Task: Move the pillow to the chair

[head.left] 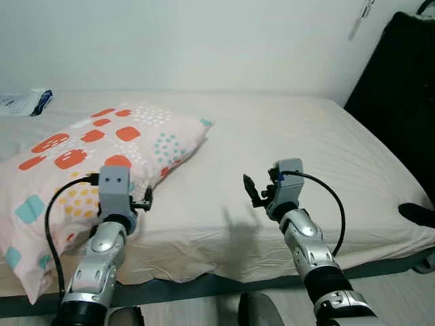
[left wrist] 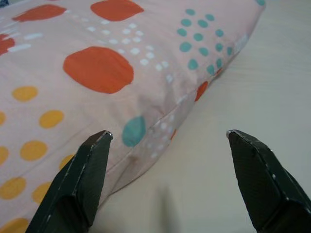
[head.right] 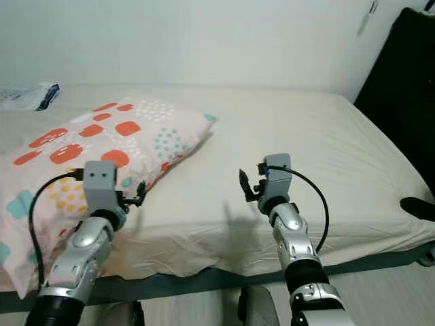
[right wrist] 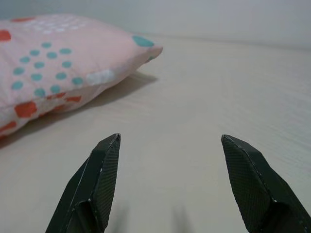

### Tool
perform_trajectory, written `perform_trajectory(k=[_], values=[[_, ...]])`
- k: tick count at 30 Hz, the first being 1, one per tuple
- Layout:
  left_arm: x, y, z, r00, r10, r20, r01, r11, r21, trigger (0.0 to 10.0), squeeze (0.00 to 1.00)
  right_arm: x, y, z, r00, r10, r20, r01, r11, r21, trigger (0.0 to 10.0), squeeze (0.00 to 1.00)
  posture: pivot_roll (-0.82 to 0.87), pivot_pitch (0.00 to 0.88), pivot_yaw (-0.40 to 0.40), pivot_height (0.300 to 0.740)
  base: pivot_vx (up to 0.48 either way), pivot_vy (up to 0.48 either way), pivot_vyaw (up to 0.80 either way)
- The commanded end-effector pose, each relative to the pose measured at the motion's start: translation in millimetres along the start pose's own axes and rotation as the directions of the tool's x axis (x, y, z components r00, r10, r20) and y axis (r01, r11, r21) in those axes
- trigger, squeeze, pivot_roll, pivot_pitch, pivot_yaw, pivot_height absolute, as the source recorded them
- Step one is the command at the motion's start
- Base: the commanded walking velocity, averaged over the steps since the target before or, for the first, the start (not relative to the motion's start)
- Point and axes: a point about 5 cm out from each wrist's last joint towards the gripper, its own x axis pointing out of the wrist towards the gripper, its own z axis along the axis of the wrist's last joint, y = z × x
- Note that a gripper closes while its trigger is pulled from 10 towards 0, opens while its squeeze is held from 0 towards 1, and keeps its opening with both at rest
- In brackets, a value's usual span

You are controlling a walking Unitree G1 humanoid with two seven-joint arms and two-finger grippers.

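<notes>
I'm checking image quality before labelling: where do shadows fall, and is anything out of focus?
Left eye view: even, soft light; a faint shadow of the right tool on the sheet. Left wrist view: pillow sharp, finger edges soft. Right wrist view: the pillow casts a dark shadow along its near edge; the far bed blurs.

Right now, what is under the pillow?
The pillow lies on the cream bed sheet, overhanging the near edge. What lies beneath its middle is covered.
</notes>
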Motion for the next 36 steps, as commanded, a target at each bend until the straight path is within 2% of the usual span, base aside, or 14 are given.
perform_trajectory(k=[1,2,6,9,14,21,28,29,31,32,34,35,36], values=[[-2.3,-5.7,-2.6,1.0,-0.017,0.021,0.017,1.0,-0.024,10.0,0.0,-3.4,0.4,-3.6,1.0,0.002,-0.007,-0.002,1.0,-0.023,10.0,0.0,-0.01,0.0,-0.104,0.563,0.0,0.0,0.0],[-4.0,-6.4,-2.1,0.999,-0.022,0.043,0.024,0.998,-0.061,10.0,0.0,-3.9,0.4,-3.9,1.0,0.002,-0.006,-0.003,1.0,-0.02,10.0,0.0,0.0,0.0,-0.106,0.563,0.0,0.0,0.0],[-3.5,-6.9,-6.7,0.999,-0.01,0.05,0.013,0.998,-0.067,10.0,0.0,-3.4,0.6,-4.6,1.0,-0.003,-0.003,0.003,1.0,-0.018,10.0,0.0,0.0,0.0,-0.109,0.563,0.0,0.0,0.0],[-0.6,-7.9,-13.0,0.999,0.017,0.052,-0.016,1.0,-0.013,10.0,0.0,-1.2,2.8,-5.6,1.0,-0.009,0.003,0.009,1.0,-0.028,10.0,0.0,0.0,0.0,-0.11,0.563,0.0,0.0,0.0],[0.8,-8.8,-15.6,0.997,0.032,0.065,-0.032,0.999,0.008,10.0,0.0,-0.3,5.1,-7.3,1.0,-0.015,0.004,0.015,0.999,-0.038,10.0,0.0,0.0,0.0,-0.106,0.563,0.0,0.0,0.0],[2.3,-15.8,-14.9,0.996,-0.009,0.09,0.006,0.999,0.034,10.0,0.0,-1.5,3.9,-8.3,1.0,-0.011,0.005,0.011,0.999,-0.042,10.0,0.0,0.0,0.0,-0.109,0.563,0.0,0.0,0.0],[3.9,-17.9,-14.9,0.995,-0.007,0.1,0.005,1.0,0.023,10.0,0.0,-0.7,4.6,-10.8,1.0,0.012,-0.008,-0.012,1.0,-0.024,10.0,0.0,0.0,0.0,-0.109,0.563,0.0,0.0,0.0],[4.1,-23.0,-14.5,0.993,-0.045,0.108,0.04,0.998,0.048,10.0,0.0,-0.3,5.2,-11.1,1.0,0.016,-0.01,-0.016,1.0,-0.005,10.0,0.0,0.0,0.0,-0.113,0.563,0.0,0.0,0.0],[4.1,-23.0,-14.5,0.993,-0.045,0.108,0.04,0.998,0.048,10.0,0.0,-0.3,5.2,-11.1,1.0,0.016,-0.01,-0.016,1.0,-0.005,10.0,0.0,0.0,0.0,-0.113,0.563,0.0,0.0,0.0],[7.7,-33.6,-13.7,0.987,-0.114,0.115,0.1,0.988,0.119,10.0,0.0,1.5,5.4,-9.3,1.0,0.015,-0.008,-0.015,1.0,0.004,10.0,0.0,0.0,0.0,-0.123,0.563,0.0,0.0,0.0],[7.7,-33.6,-13.7,0.987,-0.114,0.115,0.1,0.988,0.119,10.0,0.0,1.5,5.4,-9.3,1.0,0.015,-0.008,-0.015,1.0,0.004,10.0,0.0,0.0,0.0,-0.123,0.563,0.0,0.0,0.0],[11.5,-40.4,-13.8,0.983,-0.152,0.108,0.13,0.973,0.189,10.0,0.04,3.0,5.6,-7.6,1.0,0.014,-0.006,-0.014,1.0,0.004,10.0,0.0,0.0,0.0,-0.125,0.563,0.0,0.0,0.0],[11.5,-40.4,-13.8,0.983,-0.152,0.108,0.13,0.973,0.189,10.0,0.04,3.0,5.6,-7.6,1.0,0.014,-0.006,-0.014,1.0,0.004,10.0,0.0,0.0,0.0,-0.125,0.563,0.0,0.0,0.0]])
